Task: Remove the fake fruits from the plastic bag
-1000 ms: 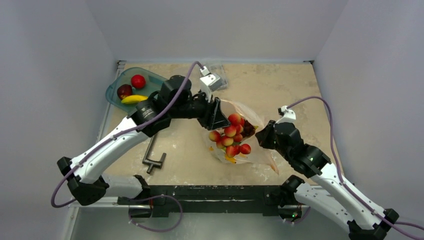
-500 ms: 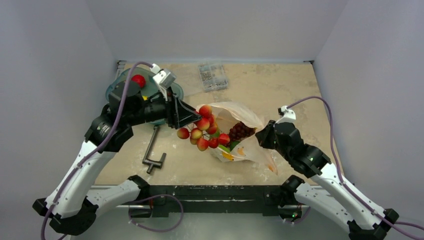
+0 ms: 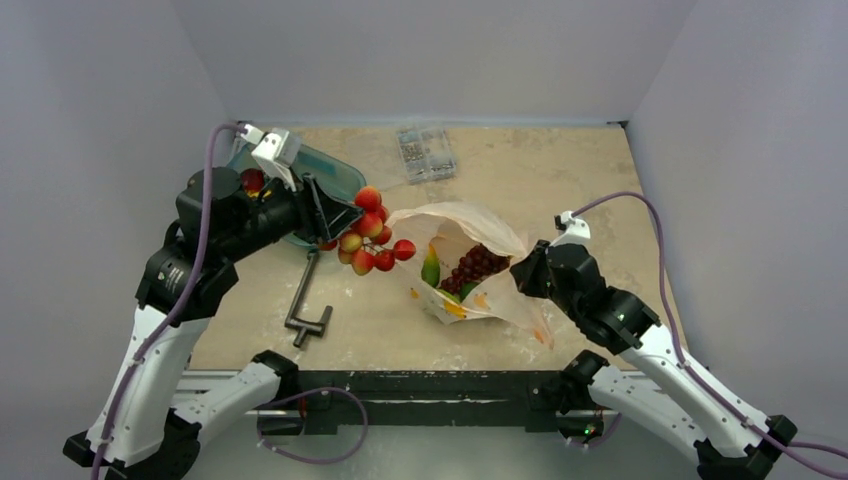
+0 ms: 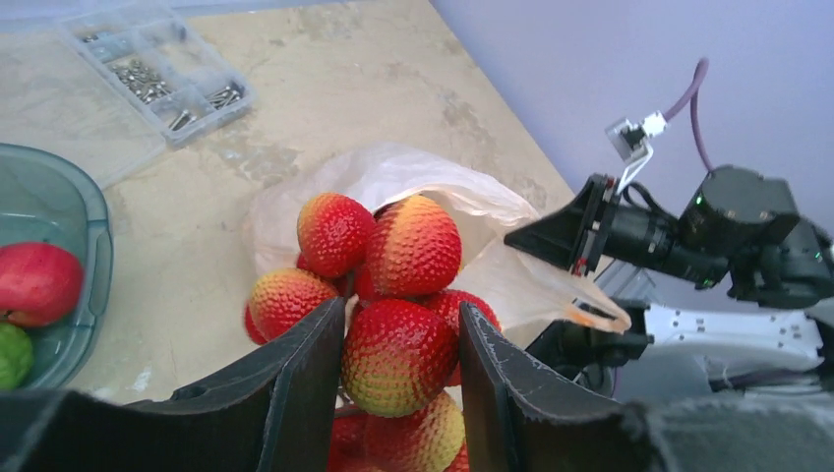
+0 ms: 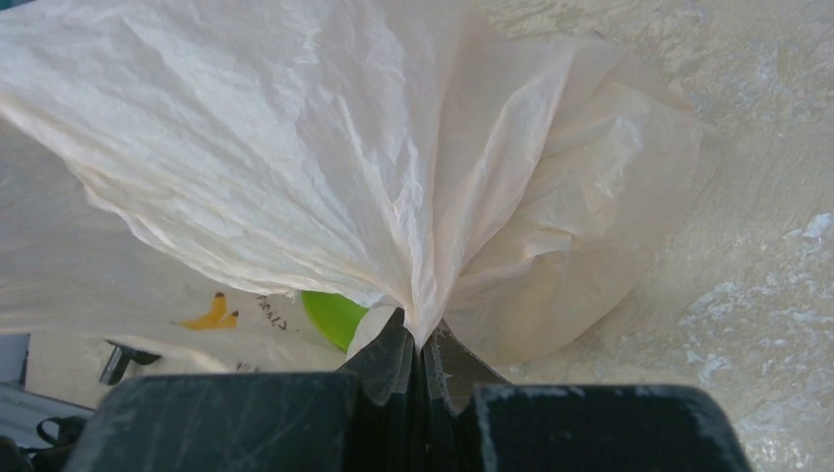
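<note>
My left gripper (image 3: 345, 222) is shut on the red-yellow cherry-like bunch (image 3: 368, 242) and holds it in the air left of the plastic bag (image 3: 500, 240); its jaws clamp one fruit of the bunch (image 4: 398, 356). The bag lies open at table centre with a dark red grape cluster (image 3: 473, 267) and a green fruit (image 3: 431, 270) inside. My right gripper (image 3: 520, 272) is shut on the bag's right edge, pinching a fold of the bag (image 5: 423, 324); green (image 5: 332, 313) shows through it. A red apple (image 3: 252, 180) lies in the teal tray (image 3: 335, 172).
A grey metal clamp (image 3: 305, 300) lies on the table below the held bunch. A clear box of small parts (image 3: 424, 153) sits at the back centre. In the left wrist view the tray (image 4: 93, 211) holds a red apple (image 4: 34, 283) and a green lime (image 4: 10, 354).
My left arm has pulled the cherry-like bunch out of the bag and carried it left and up, toward the teal tray. The right gripper has kept its hold on the bag.
</note>
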### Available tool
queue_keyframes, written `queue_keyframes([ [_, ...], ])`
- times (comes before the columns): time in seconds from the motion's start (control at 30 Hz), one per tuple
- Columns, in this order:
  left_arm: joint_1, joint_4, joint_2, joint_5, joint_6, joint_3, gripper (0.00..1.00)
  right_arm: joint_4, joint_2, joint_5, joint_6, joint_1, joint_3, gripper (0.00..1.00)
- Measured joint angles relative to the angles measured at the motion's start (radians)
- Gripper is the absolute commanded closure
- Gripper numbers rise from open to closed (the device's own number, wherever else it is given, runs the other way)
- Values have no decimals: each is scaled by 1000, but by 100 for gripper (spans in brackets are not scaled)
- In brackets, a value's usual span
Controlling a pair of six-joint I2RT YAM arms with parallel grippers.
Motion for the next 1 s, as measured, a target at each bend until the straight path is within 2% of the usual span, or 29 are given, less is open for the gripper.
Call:
queue_keyframes([
  [0.17,90,42,-32,53,-71,-2,100,-2,0,0,1,0,0,100],
  [0.27,117,104,-37,120,-114,5,100,0,0,0,1,0,0,100],
  [0.33,120,82,-24,112,-114,49,100,-1,0,0,1,0,0,100],
  [0.47,128,28,0,-12,-99,134,100,-1,-2,0,0,0,0,100],
  [0.7,140,-18,16,-290,-49,151,100,-1,-2,0,0,0,0,100],
  [1.0,170,34,235,-505,32,137,100,1,14,0,-6,0,0,100],
])
